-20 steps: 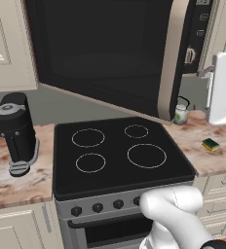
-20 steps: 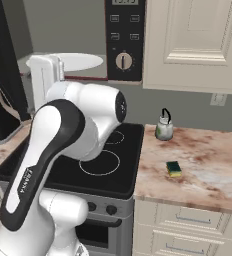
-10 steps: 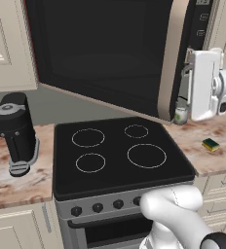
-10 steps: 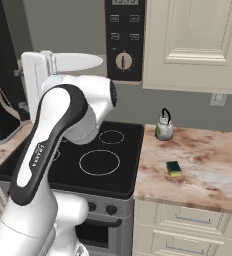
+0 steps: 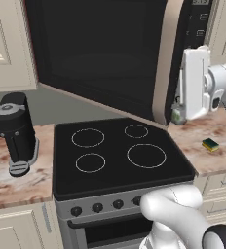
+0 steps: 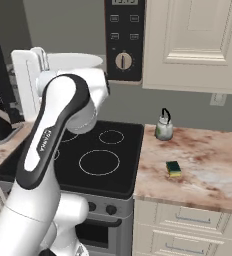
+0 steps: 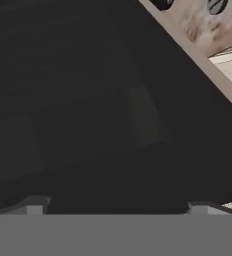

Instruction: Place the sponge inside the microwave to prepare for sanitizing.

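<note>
Yellow foam under a dark green scrub layer: the sponge (image 6: 173,168) lies flat on the counter (image 6: 213,175) right of the stove (image 6: 100,160), well apart from the kettle (image 6: 163,126) behind it. It looks light and soft, likely to squash under a hard pinch, and the scrub face should give some friction. I would take it across its short width, fingers on the two long yellow sides. Its long axis seems to run roughly front to back on the counter, slightly skewed (small in both base views, so this is a rough read). The gripper (image 7: 115,209) is spread wide and empty, facing the dark glass of the microwave (image 5: 105,53) door, which hangs swung open over the stove.
</note>
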Available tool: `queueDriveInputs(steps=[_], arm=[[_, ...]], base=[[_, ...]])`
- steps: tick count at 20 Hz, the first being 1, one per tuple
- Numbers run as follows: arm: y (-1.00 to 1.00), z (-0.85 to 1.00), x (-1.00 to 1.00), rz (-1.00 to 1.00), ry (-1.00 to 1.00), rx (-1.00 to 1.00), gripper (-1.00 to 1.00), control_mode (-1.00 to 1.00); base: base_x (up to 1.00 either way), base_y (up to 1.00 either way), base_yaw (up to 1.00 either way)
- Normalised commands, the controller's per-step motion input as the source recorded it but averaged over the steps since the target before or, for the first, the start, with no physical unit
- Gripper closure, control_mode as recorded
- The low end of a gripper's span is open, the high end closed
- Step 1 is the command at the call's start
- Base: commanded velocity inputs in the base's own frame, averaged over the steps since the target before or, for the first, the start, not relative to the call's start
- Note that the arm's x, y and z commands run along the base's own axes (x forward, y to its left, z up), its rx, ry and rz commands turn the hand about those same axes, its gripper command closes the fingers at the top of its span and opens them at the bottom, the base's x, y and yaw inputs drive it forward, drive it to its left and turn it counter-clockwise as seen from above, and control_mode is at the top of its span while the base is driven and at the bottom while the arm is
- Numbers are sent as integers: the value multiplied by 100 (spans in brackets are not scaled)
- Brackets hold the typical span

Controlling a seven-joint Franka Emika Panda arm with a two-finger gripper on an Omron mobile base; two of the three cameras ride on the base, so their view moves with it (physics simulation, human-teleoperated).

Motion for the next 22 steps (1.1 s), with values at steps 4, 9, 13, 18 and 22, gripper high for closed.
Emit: queueDriveInputs(steps=[4,9,13,18,22], arm=[[71,0,-12,6,5,0,-100,-100],[79,-2,-24,0,0,0,-100,-100],[94,-9,-20,0,0,0,-100,-100],[95,-13,-14,0,0,0,-100,-100],[80,-4,-2,0,0,0,-100,-100]], base=[[0,0,0],[0,0,0],[0,0,0],[0,0,0],[0,0,0]])
